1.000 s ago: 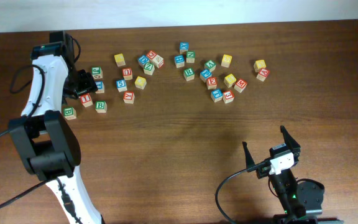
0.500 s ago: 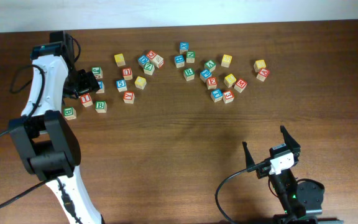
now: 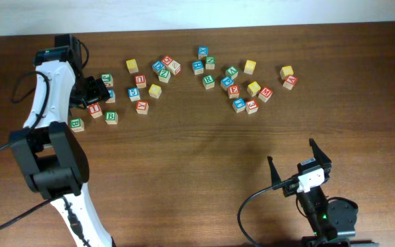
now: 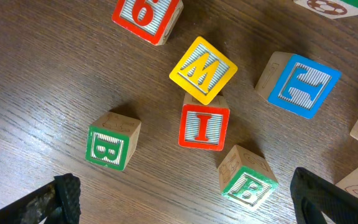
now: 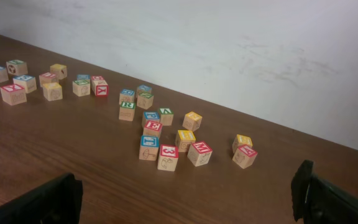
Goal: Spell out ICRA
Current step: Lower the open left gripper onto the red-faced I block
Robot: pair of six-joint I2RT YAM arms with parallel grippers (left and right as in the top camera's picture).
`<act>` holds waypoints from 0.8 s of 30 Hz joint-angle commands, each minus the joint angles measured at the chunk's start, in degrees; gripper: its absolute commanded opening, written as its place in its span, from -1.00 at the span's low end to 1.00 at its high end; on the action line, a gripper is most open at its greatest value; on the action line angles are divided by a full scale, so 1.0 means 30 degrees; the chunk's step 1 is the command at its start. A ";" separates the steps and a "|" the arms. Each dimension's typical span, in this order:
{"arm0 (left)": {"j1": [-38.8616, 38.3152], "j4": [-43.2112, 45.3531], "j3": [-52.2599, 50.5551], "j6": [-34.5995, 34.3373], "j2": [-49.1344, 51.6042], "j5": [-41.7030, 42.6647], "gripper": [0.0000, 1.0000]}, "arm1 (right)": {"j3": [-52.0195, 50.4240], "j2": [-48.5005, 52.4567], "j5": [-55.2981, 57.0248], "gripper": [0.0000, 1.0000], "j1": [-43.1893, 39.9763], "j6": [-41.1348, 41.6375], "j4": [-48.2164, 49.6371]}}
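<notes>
I cube (image 4: 204, 126) was seen on the desk (image 4: 48, 81) under the wide-apart left hand (image 4: 191, 202), touching the M cube (image 4: 202, 70); judged light, rigid, smooth wood, best pinched across its free flat sides.

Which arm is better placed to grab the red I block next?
Left: the left gripper, open, hovers over the red I block; the right gripper sits open, far from every block.

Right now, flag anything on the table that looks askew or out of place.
Nothing is damaged or spilled. The blocks lie scattered at mixed angles; the yellow M sits cornerwise, seemingly touching the red I.
</notes>
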 commanded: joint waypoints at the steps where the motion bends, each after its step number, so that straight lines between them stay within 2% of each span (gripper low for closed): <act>1: 0.0117 0.0124 -0.0058 -0.0044 0.0226 -0.0284 0.99 | -0.0102 -0.0138 -0.0240 0.97 0.0109 0.0080 -0.0095; 3: 0.0117 0.0175 -0.0058 -0.0044 0.0226 -0.0284 0.98 | -0.0102 -0.0138 -0.0248 0.97 0.0109 0.0087 -0.0087; 9: 0.0117 0.0925 -0.0721 -0.0051 0.0226 -0.0277 0.67 | -0.0102 -0.0138 -0.0240 0.97 0.0109 0.0080 -0.0095; 11: 0.0117 0.1275 -0.1020 -0.0044 0.0226 -0.0277 0.50 | -0.0102 -0.0138 -0.0240 0.97 0.0109 0.0080 -0.0087; 17: 0.0117 0.2820 -0.2178 -0.0051 0.0226 -0.0277 0.49 | -0.0102 -0.0138 -0.0240 0.97 0.0109 0.0080 -0.0087; 22: 0.0117 0.4364 -0.3330 -0.0051 0.0226 -0.0270 0.26 | -0.0102 -0.0138 -0.0240 0.97 0.0109 0.0080 -0.0095; 24: 0.0117 0.4699 -0.3585 -0.0051 0.0226 -0.0270 0.24 | -0.0102 -0.0138 -0.0240 0.97 0.0109 0.0080 -0.0095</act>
